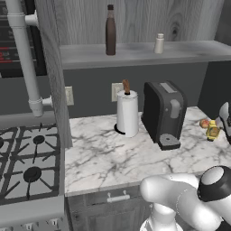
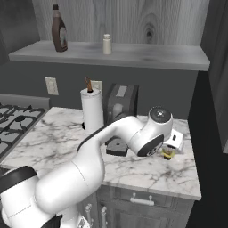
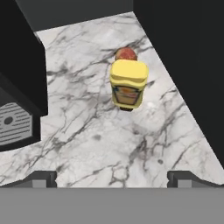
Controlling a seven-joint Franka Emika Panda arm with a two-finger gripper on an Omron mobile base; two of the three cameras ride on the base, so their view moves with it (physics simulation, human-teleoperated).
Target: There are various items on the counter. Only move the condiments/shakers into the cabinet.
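A yellow squeeze bottle with a label stands upright on the white marble counter, near its right end. My gripper hovers over it, open, with both dark fingertips spread wide and nothing between them. From the right base view the hand sits just above the yellow bottle, which it partly hides. Up in the cabinet, a tall dark brown bottle and a small pale shaker stand on the pale grey shelf board.
A small red round item lies right behind the yellow bottle. The black coffee machine and a white paper-towel roll stand mid-counter. A dark wall closes the right end. The gas stove lies left.
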